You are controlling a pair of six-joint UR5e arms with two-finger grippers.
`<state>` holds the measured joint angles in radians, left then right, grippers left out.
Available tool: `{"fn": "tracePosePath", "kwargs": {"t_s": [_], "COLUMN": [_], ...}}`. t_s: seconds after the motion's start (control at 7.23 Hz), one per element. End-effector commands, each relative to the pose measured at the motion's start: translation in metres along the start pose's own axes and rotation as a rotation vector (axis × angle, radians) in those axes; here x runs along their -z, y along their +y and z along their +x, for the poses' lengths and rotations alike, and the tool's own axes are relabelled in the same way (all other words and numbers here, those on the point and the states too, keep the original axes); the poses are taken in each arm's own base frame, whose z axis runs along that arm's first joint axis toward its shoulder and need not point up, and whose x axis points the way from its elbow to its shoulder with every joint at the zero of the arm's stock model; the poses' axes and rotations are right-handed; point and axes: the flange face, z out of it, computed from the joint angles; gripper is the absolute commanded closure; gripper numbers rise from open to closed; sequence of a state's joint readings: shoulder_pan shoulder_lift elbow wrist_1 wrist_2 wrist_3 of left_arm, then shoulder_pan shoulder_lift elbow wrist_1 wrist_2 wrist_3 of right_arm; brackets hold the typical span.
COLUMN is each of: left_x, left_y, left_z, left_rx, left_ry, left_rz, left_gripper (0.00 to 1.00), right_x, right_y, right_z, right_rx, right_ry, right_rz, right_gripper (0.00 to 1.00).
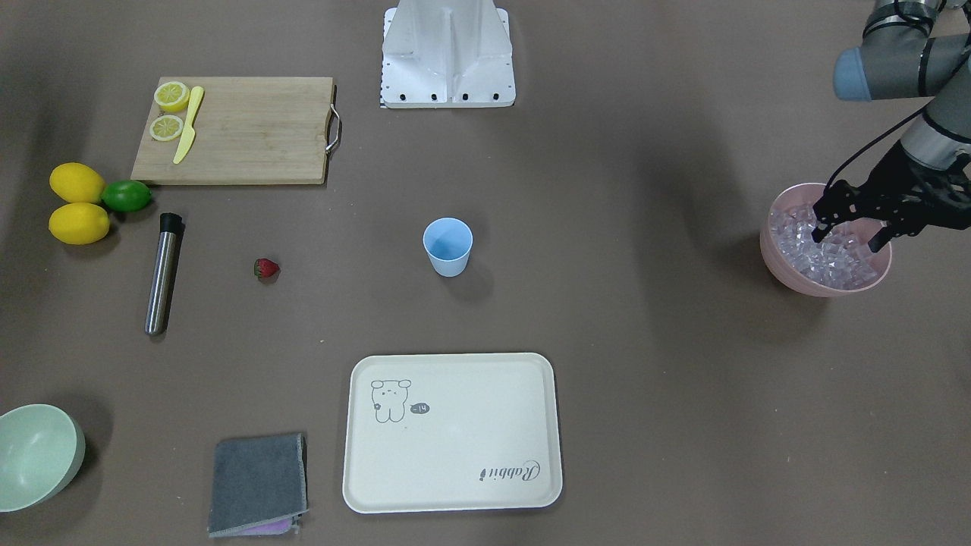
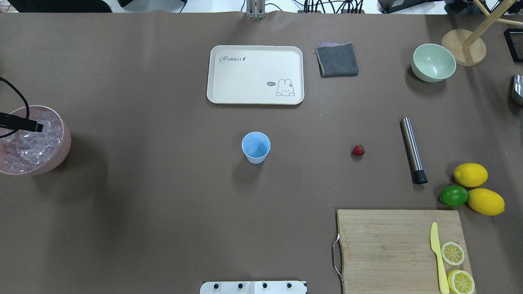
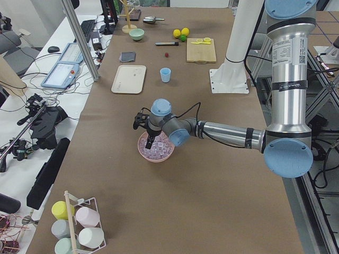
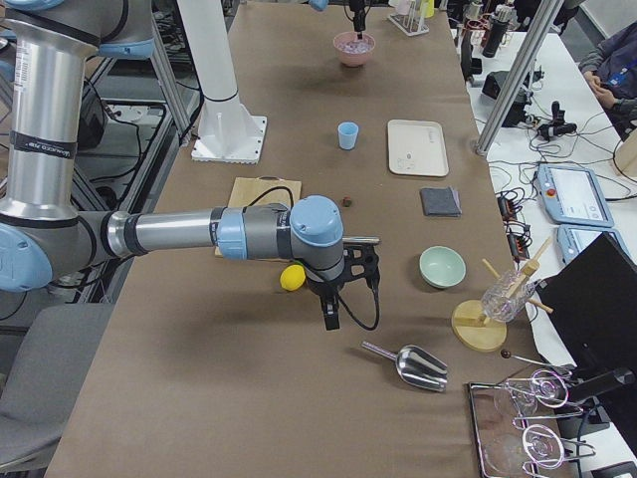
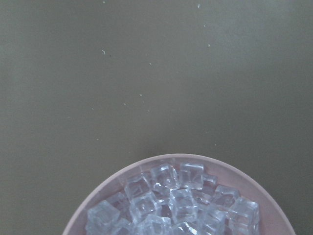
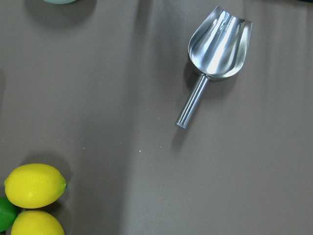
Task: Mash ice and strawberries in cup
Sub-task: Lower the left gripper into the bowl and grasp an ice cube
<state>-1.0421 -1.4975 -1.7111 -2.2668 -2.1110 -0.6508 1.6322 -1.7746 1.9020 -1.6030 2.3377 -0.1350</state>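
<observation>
The light-blue cup [image 1: 447, 246] stands upright and empty at mid-table, also in the overhead view [image 2: 255, 147]. The red strawberry [image 1: 266, 268] lies on the table apart from it, on the robot's right side [image 2: 357, 150]. The ice [image 1: 823, 258] fills a pink bowl [image 1: 781, 262] at the far left end [image 2: 28, 147]. My left gripper [image 1: 850, 236] is open over the bowl, fingertips down at the ice. My right gripper [image 4: 330, 317] hangs over the table's far right end; it is open.
A steel muddler [image 1: 162, 273], two lemons [image 1: 77, 203] and a lime [image 1: 126, 196] lie beside a cutting board [image 1: 250, 136] with lemon halves and a yellow knife. A cream tray [image 1: 452, 432], grey cloth [image 1: 258, 481], green bowl [image 1: 34, 455] and metal scoop [image 6: 217, 49] are also there.
</observation>
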Motion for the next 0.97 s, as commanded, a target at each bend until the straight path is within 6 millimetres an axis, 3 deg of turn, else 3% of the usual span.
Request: {"fn": "tracePosePath", "kwargs": {"t_s": [0.0,0.28,0.83], "left_x": [-0.016,-0.017,-0.016], "left_y": [0.01,0.024,0.037], "left_z": [0.016,0.009,0.008], "left_rx": [-0.037,-0.032,-0.035], "left_ry": [-0.002,-0.009,-0.011], "left_rz": [-0.025,-0.045,-0.062], "left_gripper": [0.27,0.41,0.46], "right_x": [-0.001,-0.001,-0.001], "right_y": [0.0,0.0,0.0], "right_z": [0.0,0.0,0.0], "right_rx": [-0.001,-0.001,-0.003], "right_ry": [0.0,0.0,0.0], "right_rz": [-0.001,-0.001,-0.001], "right_gripper": [0.0,0.0,0.0]}}
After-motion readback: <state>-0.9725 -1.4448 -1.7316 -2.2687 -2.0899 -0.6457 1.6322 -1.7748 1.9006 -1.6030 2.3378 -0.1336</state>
